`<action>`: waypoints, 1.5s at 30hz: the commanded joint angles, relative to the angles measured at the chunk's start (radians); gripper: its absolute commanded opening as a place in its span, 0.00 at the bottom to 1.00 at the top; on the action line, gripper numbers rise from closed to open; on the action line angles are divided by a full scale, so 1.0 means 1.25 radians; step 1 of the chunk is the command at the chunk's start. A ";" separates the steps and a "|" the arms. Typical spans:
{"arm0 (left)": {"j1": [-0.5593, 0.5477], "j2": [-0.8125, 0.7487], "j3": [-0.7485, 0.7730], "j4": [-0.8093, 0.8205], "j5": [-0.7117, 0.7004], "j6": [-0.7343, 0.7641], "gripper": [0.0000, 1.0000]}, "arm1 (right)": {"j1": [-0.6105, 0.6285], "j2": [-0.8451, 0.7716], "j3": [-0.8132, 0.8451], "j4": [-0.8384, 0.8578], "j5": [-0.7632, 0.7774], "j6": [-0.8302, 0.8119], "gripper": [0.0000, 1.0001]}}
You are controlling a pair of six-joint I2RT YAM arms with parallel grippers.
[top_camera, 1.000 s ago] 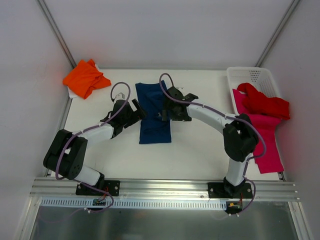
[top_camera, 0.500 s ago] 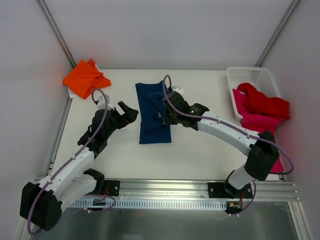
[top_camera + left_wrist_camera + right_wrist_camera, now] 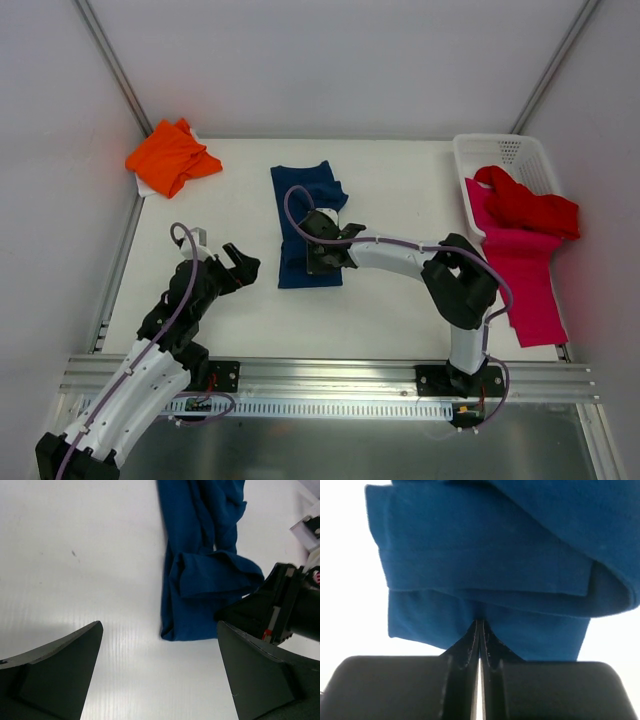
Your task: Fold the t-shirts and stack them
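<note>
Navy t-shirt [image 3: 305,225], partly folded, on surface [image 3: 400,300] well left of basket [image 3: 500,150]. Right end effector [image 3: 479,625] pinched shut on its near hem, likely for next fold. Left end effector [image 3: 240,262] spread wide, empty, farther left.

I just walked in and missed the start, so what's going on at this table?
The right gripper is shut, pinching the near edge of the partly folded navy shirt in the middle. The left gripper hangs open to its left, holding nothing. The orange shirt lies bunched in the far left corner; the red shirt and pink shirt spill from the basket on the right, not yet folded.
</note>
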 commanded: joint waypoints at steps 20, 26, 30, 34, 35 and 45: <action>0.005 -0.050 -0.077 -0.053 -0.082 0.028 0.99 | -0.010 0.082 0.121 -0.008 0.025 -0.036 0.00; 0.005 -0.052 -0.083 -0.052 -0.075 0.022 0.99 | -0.043 0.108 0.186 -0.033 0.014 -0.066 0.00; 0.005 -0.048 -0.084 -0.048 -0.075 0.021 0.99 | -0.063 0.114 0.209 -0.044 0.013 -0.084 0.00; 0.005 -0.045 -0.084 -0.048 -0.074 0.021 0.99 | -0.097 0.130 0.249 -0.057 0.012 -0.114 0.00; 0.005 -0.046 -0.085 -0.048 -0.074 0.021 0.99 | -0.105 0.136 0.260 -0.064 0.011 -0.119 0.01; 0.005 -0.035 -0.085 -0.046 -0.074 0.020 0.99 | -0.209 0.303 0.615 -0.115 -0.003 -0.242 0.19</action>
